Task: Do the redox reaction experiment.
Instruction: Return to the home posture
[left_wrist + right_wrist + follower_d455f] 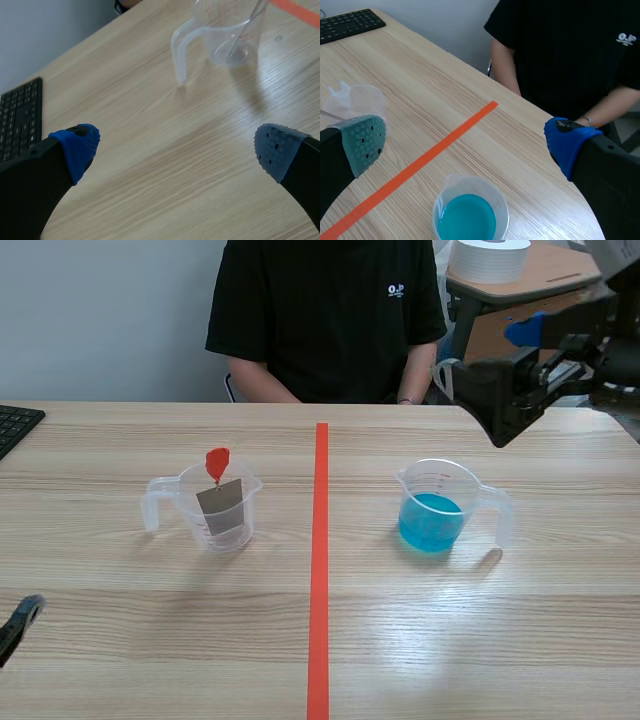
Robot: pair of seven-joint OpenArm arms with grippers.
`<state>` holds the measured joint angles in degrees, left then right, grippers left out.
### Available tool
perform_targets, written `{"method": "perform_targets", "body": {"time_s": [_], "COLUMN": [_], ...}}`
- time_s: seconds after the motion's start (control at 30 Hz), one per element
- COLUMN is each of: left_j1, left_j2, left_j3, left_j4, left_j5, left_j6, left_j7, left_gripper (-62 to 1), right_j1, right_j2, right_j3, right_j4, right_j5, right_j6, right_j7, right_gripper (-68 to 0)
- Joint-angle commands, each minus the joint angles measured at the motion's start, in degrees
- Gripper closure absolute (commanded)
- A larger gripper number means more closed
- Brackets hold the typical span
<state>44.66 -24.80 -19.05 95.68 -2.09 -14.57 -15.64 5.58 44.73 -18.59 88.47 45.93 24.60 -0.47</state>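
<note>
Left gripper (175,147) sits low, well left of the orange tape line (320,570), fingers spread, empty. Left of the line a clear beaker (215,515) holds a grey strip (221,505) upright, handle pointing away from the line. Right of the line stands the blue-liquid beaker (435,512), handle pointing outward too. Right gripper (465,145) hangs raised above it, fingers parted, empty.

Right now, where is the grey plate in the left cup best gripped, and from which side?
Grip the red tab at its top: only that stands above the rim of the clear cup, while the grey plate sits mostly inside. Come down from above, probably with the left gripper, which is open.
</note>
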Motion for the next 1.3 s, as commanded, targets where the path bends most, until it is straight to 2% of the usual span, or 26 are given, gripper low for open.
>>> {"method": "perform_targets", "body": {"time_s": [0.0, 0.07, 0.2, 0.4, 0.5, 0.67, 0.8, 0.9, 1.07, 1.13, 1.27], "left_j1": [-0.1, -1.0, -2.9, -6.3, -8.3, -10.4, -10.6, -10.6, -10.5, -10.5, -10.5], "left_j2": [0.2, 0.2, -0.2, -2.1, -2.4, -2.4, -2.4, -2.9, -7.0, -8.1, -8.5], "left_j3": [0.3, 0.3, 0.4, 3.3, 5.3, 6.8, 6.8, 7.5, 11.6, 12.8, 13.5], "left_j4": [2.0, 3.4, 6.4, 9.9, 10.3, 10.8, 12.4, 13.0, 13.0, 13.0, 13.0], "left_j5": [-0.4, -0.4, -0.2, -0.2, -0.2, -0.2, -2.3, -2.9, -2.9, -4.2, -4.8], "left_j6": [-1.2, -2.7, -5.0, -5.6, -5.5, -5.6, -5.7, -5.8, -5.7, -5.2, -4.0], "left_j7": [-0.9, -0.8, -0.6, 2.4, 4.2, 5.2, 5.0, 4.8, 4.8, 4.8, 4.8], "left_gripper": [-62.3, -62.3, -62.3, -62.3, -62.3, -62.3, -62.3, -62.3, -62.3, -62.3, -62.3], "right_j1": [-1.4, -4.8, -12.0, -23.3, -28.3, -36.5, -42.2, -44.3, -44.5, -44.5, -44.3], "right_j2": [0.3, 0.2, -1.8, -6.4, -8.0, -9.1, -9.2, -9.2, -9.2, -9.2, -9.2], "right_j3": [2.4, 5.3, 11.5, 19.6, 22.0, 24.2, 25.8, 26.1, 26.1, 26.1, 26.1], "right_j4": [1.2, 1.9, 4.2, 10.6, 15.5, 23.5, 27.5, 28.7, 28.7, 28.7, 28.7], "right_j5": [0.7, 0.0, -4.6, -10.4, -12.2, -14.9, -15.1, -15.8, -15.8, -15.8, -15.8], "right_j6": [-0.2, -0.2, -0.2, -0.2, -0.3, -2.8, -3.3, -4.3, -5.1, -5.1, -5.1], "right_j7": [1.6, 2.7, 3.8, 5.6, 5.6, 5.5, 5.5, 5.3, 4.7, 4.7, 4.7], "right_gripper": [-67.9, -67.9, -67.9, -67.9, -67.9, -67.9, -67.9, -67.9, -67.9, -67.9, -67.9]}}
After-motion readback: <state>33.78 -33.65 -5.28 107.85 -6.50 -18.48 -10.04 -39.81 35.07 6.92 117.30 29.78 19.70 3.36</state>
